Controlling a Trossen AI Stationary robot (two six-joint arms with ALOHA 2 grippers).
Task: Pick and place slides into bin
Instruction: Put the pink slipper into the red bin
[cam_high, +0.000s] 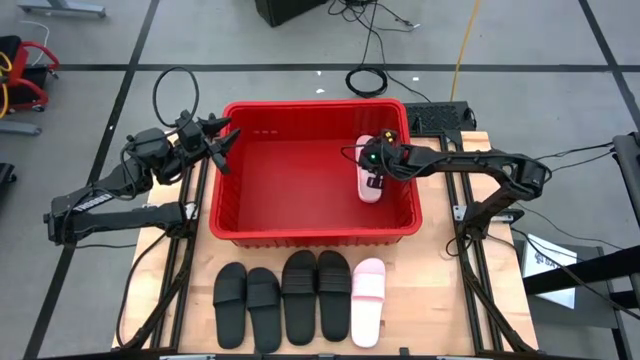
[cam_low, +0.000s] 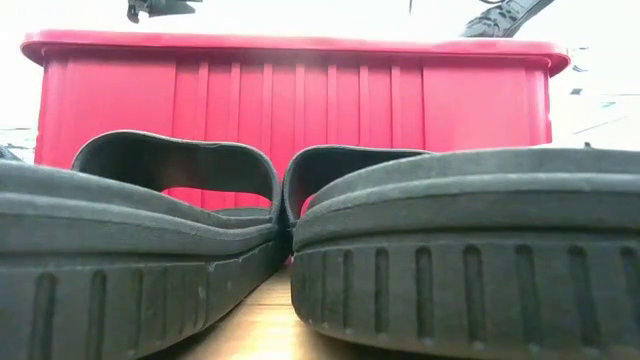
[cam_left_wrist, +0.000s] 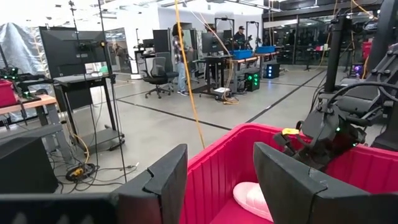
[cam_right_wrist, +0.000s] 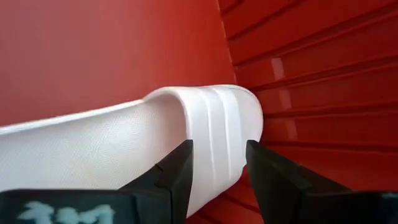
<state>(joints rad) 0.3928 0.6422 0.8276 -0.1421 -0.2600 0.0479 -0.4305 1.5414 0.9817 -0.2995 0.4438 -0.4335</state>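
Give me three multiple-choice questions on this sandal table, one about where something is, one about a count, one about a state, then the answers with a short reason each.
1. Where is the pale pink slide that the right gripper hangs over?
A. On the table in front of the bin
B. Inside the bin, near its right wall
C. On the floor

2. How many slides lie in the row on the table in front of the bin?
A. Three
B. Five
C. Seven

3. How do the left gripper's fingers stand?
A. Apart, holding nothing
B. Closed on a black slide
C. Closed on the bin's rim

Answers: 1 B, the high view shows it on the red floor by the right wall. 2 B, four black slides and one pink slide. 3 A, the left wrist view shows a clear gap between its fingers.
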